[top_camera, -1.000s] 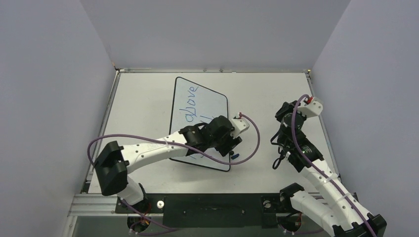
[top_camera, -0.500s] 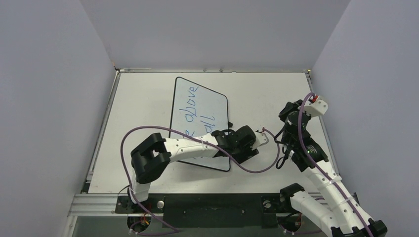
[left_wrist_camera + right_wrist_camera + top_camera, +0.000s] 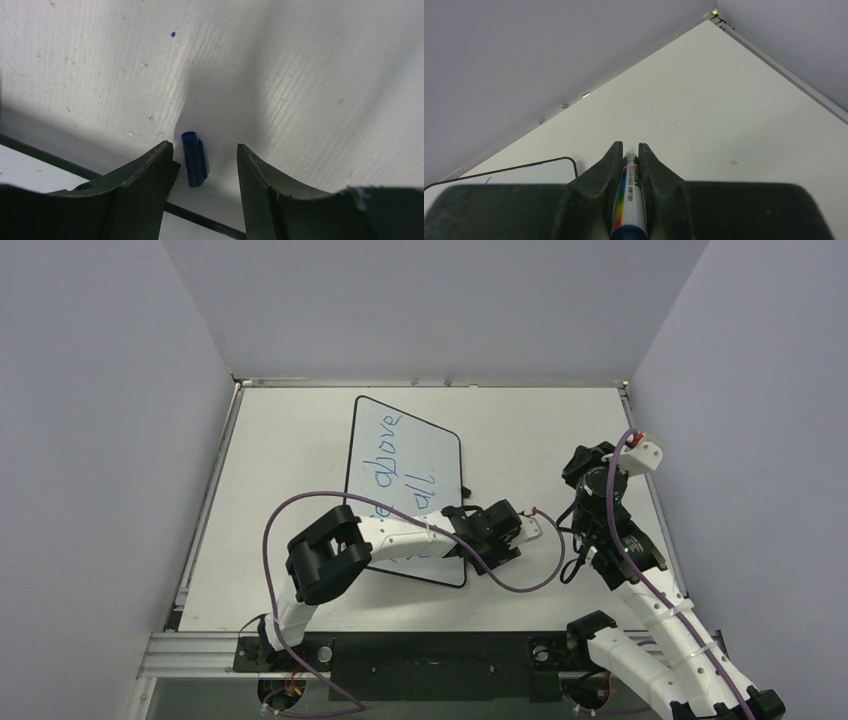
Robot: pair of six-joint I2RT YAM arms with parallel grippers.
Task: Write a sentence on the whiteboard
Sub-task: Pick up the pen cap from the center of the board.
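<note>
Two lines of blue words, the sentence [image 3: 388, 445], sit on the whiteboard [image 3: 435, 445], mid desk [image 3: 280, 470], seen from above; my left arm [image 3: 400, 530] hides some, but I think the writing is done. Left wrist view: my left gripper [image 3: 204, 146] is closing, about half open, holding nothing, over a blue cap [image 3: 194, 160] beside the whiteboard. Right wrist view: my right gripper [image 3: 626, 147] squeezes the marker [image 3: 628, 200], off to the side. Maybe only capping is left.
</note>
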